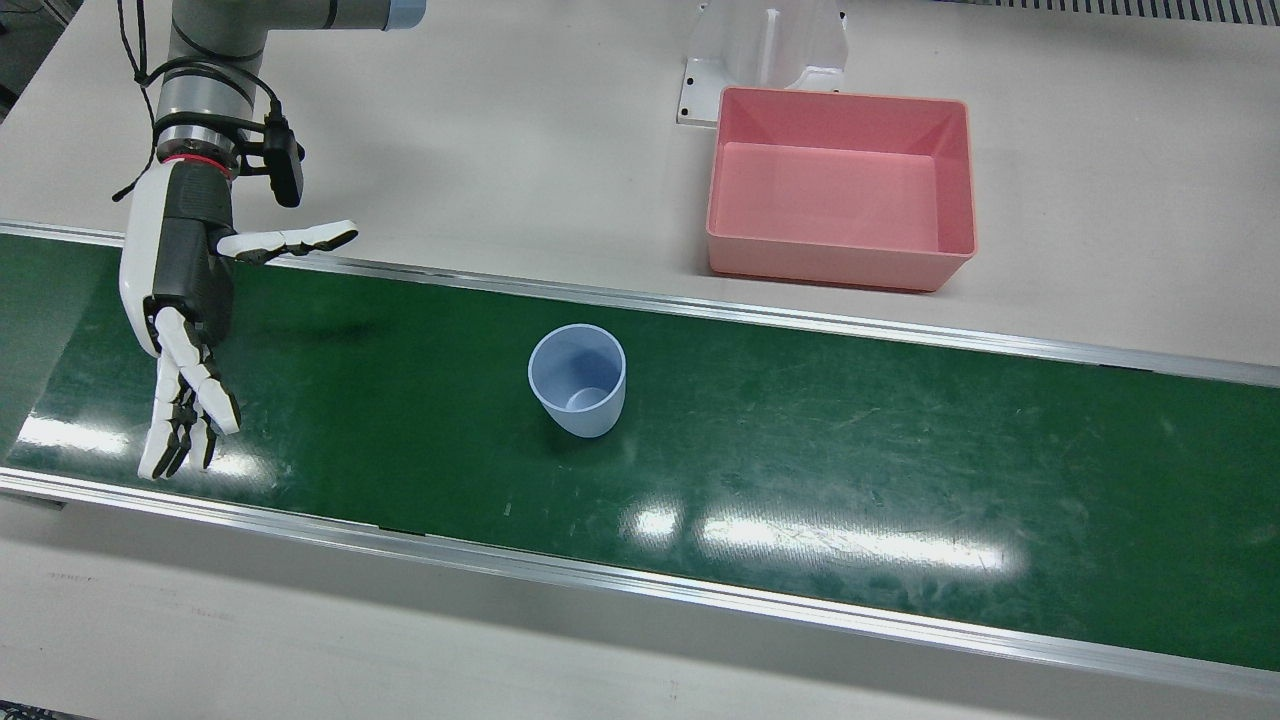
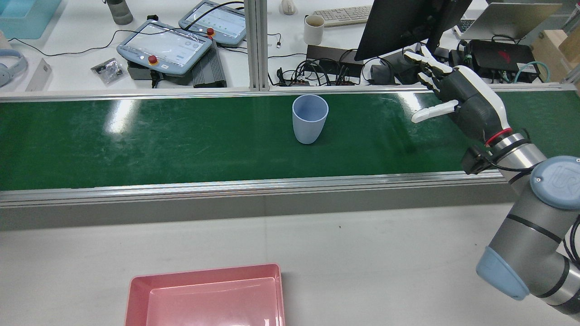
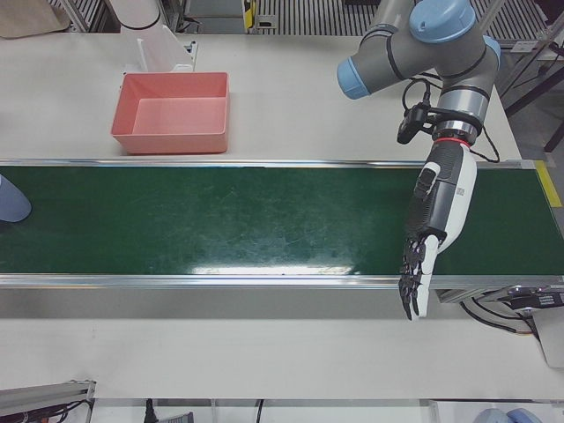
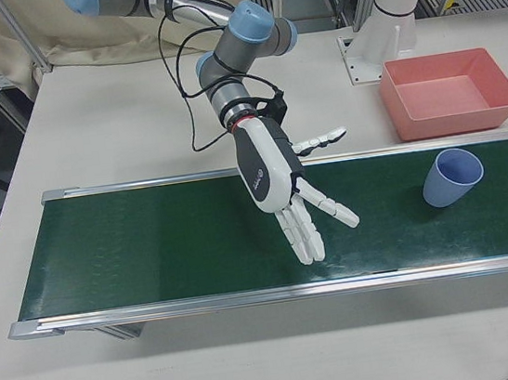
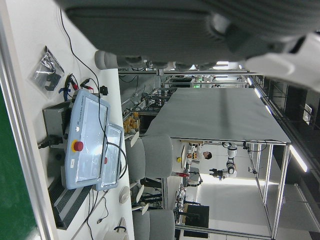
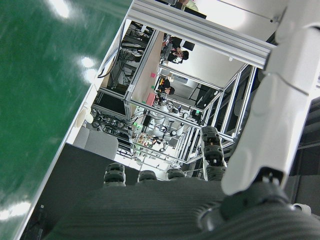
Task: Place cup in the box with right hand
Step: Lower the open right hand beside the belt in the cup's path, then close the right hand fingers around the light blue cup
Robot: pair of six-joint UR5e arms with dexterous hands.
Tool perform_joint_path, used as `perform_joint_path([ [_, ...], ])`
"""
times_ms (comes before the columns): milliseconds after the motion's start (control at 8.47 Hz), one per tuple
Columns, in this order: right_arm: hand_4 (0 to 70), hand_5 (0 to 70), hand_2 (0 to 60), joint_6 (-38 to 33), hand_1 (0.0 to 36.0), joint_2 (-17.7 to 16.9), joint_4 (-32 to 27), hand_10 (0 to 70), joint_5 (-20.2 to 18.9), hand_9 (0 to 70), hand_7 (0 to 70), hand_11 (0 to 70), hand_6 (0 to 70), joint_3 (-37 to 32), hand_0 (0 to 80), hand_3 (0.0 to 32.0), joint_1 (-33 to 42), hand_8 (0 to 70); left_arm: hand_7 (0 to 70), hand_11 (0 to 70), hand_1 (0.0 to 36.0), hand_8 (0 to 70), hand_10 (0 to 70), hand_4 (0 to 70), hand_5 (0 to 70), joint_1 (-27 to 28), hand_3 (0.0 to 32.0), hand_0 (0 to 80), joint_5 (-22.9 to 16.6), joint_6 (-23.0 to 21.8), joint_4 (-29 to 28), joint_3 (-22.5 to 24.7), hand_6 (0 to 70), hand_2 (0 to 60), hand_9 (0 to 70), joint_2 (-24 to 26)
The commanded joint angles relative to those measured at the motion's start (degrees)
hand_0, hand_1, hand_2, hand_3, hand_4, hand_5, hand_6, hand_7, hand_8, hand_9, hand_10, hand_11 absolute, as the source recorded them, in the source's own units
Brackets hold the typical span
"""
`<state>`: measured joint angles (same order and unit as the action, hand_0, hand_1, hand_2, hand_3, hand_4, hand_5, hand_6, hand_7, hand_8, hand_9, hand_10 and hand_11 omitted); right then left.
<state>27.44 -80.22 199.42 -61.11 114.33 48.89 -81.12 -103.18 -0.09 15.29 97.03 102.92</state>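
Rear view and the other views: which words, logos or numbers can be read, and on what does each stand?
"UR": faint logo on the blue joint cap of the right arm.
Small mark on the back of the right hand: too small to read.
Teach pendant screens: too blurred to read.
Cup and box: no text.

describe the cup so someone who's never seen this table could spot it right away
A long green belt crosses the table, with a pink box on the pale surface beside it. The cup stands upright on that belt. It is pale blue, empty, and the only loose thing there.
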Motion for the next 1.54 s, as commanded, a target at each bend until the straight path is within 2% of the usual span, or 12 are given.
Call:
perform_joint_path([
  [0,0.0,5.9,0.0,0.07,9.4,0.07,-0.35,4.4,0.64,0.0,0.0,8.7,0.1,-0.51,53.0,3.2,-2.04,0.0,0.0,0.0,0.0,0.0,0.0,0.0,0.0,0.0,0.0,0.0,0.0,0.0,0.0,0.0,0.0,0.0,0.0,0.0],
  [118,0.0,5.9,0.0,-0.1,8.6,0.07,-0.26,4.7,1.16,0.0,0.0,9.0,0.8,-0.42,52.6,0.0,-2.22,0.0,0.0,0.0,0.0,0.0,0.0,0.0,0.0,0.0,0.0,0.0,0.0,0.0,0.0,0.0,0.0,0.0,0.0,0.0],
  [591,0.0,5.7,0.0,-0.01,9.5,0.24,-0.35,4.2,1.26,0.0,0.0,8.3,1.8,-1.12,51.4,0.0,-3.1,0.0,0.0,0.0,0.0,0.0,0.0,0.0,0.0,0.0,0.0,0.0,0.0,0.0,0.0,0.0,0.0,0.0,0.0,0.0],
  [827,0.0,5.7,0.0,-0.19,9.9,0.15,-0.44,4.5,3.62,0.0,0.0,8.7,1.8,-1.99,50.8,0.0,-5.02,0.0,0.0,0.0,0.0,0.0,0.0,0.0,0.0,0.0,0.0,0.0,0.0,0.0,0.0,0.0,0.0,0.0,0.0,0.0],
  [1417,0.0,5.6,0.0,-0.19,10.3,0.59,-0.44,4.9,3.63,0.0,0.1,9.3,1.8,-2.7,50.3,0.0,-5.47,0.0,0.0,0.0,0.0,0.0,0.0,0.0,0.0,0.0,0.0,0.0,0.0,0.0,0.0,0.0,0.0,0.0,0.0,0.0],
])
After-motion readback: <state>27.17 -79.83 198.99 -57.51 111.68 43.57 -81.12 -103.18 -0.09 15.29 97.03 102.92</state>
